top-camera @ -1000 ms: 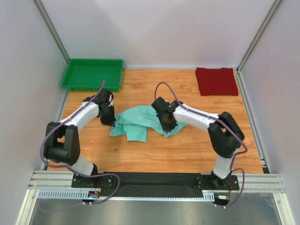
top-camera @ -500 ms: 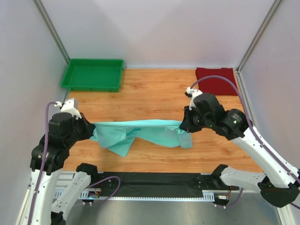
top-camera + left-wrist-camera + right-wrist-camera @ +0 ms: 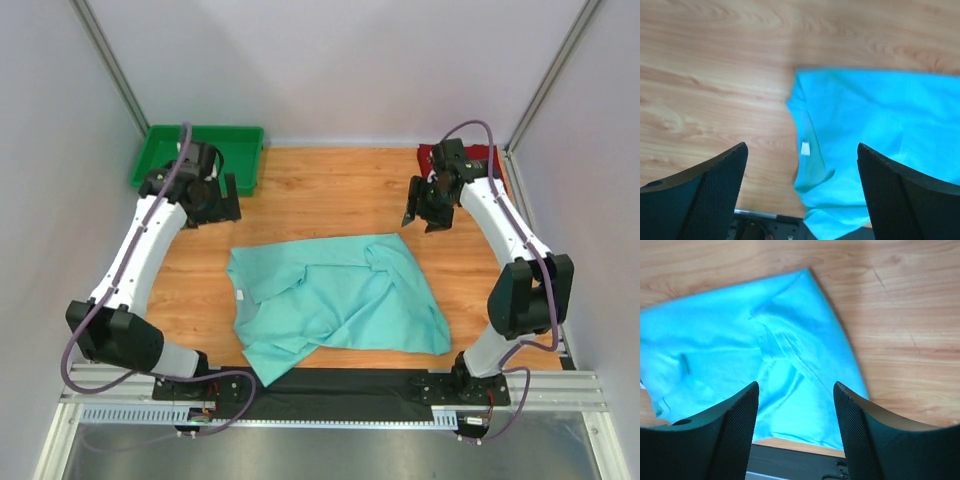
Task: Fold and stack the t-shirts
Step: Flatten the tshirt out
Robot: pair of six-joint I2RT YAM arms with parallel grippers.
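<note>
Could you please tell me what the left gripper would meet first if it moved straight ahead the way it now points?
Probably the mint t-shirt, near its collar edge with the white label. The open left gripper aims about there with nothing between, though depth is unclear.

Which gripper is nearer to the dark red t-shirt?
Right. The right gripper hangs just beside the dark red t-shirt, on the side toward the middle of the table; the left gripper is far across it, by the green tray.
</note>
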